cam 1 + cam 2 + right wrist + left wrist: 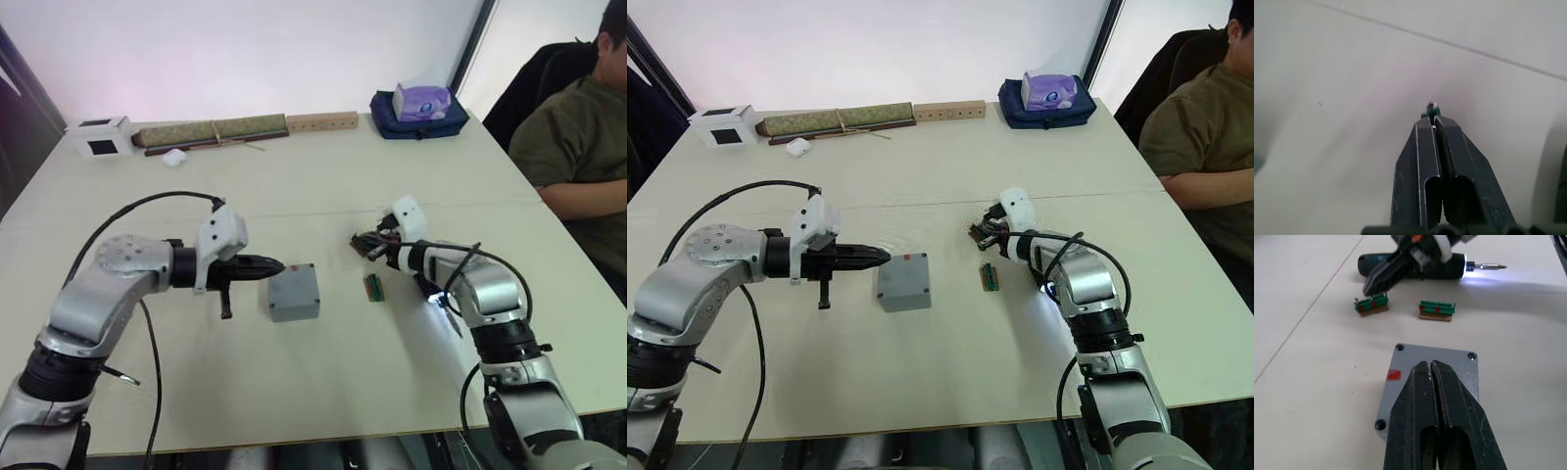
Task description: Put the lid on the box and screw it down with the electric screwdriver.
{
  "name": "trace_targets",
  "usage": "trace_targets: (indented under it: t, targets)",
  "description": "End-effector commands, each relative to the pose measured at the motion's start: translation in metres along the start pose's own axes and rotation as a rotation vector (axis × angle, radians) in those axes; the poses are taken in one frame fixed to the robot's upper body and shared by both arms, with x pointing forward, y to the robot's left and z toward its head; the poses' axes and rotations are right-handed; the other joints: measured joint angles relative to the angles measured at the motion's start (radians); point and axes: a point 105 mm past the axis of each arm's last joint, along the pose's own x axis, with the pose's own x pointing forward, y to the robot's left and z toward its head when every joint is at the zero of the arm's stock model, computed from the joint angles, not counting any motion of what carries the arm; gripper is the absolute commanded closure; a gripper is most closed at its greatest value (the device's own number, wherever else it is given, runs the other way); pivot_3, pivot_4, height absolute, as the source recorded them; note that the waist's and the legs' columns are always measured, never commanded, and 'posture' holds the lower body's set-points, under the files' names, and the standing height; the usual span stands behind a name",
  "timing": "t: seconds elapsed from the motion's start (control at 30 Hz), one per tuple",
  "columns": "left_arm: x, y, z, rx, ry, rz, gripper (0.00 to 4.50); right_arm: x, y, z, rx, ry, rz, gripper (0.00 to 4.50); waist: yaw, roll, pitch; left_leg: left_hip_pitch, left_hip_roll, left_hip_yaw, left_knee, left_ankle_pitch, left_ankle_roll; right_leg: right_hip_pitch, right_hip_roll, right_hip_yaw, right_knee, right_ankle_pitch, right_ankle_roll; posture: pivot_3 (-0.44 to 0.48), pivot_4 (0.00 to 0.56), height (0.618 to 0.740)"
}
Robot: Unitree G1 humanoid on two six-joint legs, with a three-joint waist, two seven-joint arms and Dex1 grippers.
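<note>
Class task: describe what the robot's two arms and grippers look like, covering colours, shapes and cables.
Both arms are silver-grey metal with rounded joints and black collars, trailed by looping black cables. A white block sits at each wrist. The left gripper and right gripper have two tapered black fingers each.

The near edge of the lid (1430, 382) is covered by the left claw (1430, 369). A small green part (1429, 110) is mostly hidden behind the right claw (1432, 122). The person (578, 147) is cut off by the picture's edge.
</note>
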Motion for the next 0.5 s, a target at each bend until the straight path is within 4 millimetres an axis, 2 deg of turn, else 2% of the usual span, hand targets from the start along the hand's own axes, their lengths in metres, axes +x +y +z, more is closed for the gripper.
trace_targets:
  t: [0.03,0.13,0.3,0.4,0.5]
  targets:
    - [-0.007,0.004,0.004,0.034,-0.002,0.035,4.5,-0.014,0.011,0.039,-0.04,-0.09,0.045,4.48,0.002,0.0,0.0,0.0,0.0,0.0,0.0,0.0,0.0,0.0,0.0,0.0,0.0,0.0,0.0,0.0,0.15,0.74]
    - [-0.008,0.004,0.004,0.031,-0.001,0.037,4.5,-0.021,0.026,0.049,-0.052,-0.086,0.111,4.48,0.002,0.0,0.0,0.0,0.0,0.0,0.0,0.0,0.0,0.0,0.0,0.0,0.0,0.0,0.0,0.0,0.15,0.74]
    - [-0.012,0.005,0.002,0.025,0.007,0.047,4.5,-0.028,0.066,0.062,-0.054,-0.077,0.275,4.48,0.002,0.0,0.0,0.0,0.0,0.0,0.0,0.0,0.0,0.0,0.0,0.0,0.0,0.0,0.0,0.0,0.15,0.74]
    - [-0.013,0.005,-0.002,0.019,0.02,0.052,4.5,-0.026,0.096,0.059,-0.069,-0.059,0.371,4.48,-0.001,0.0,0.0,0.0,0.0,0.0,0.0,0.0,0.0,0.0,0.0,0.0,0.0,0.0,0.0,0.0,0.15,0.74]
    - [-0.012,0.005,-0.003,0.017,0.02,0.053,4.5,-0.024,0.103,0.051,-0.077,-0.033,0.386,4.48,0.0,0.0,0.0,0.0,0.0,0.0,0.0,0.0,0.0,0.0,0.0,0.0,0.0,0.0,0.0,0.0,0.15,0.74]
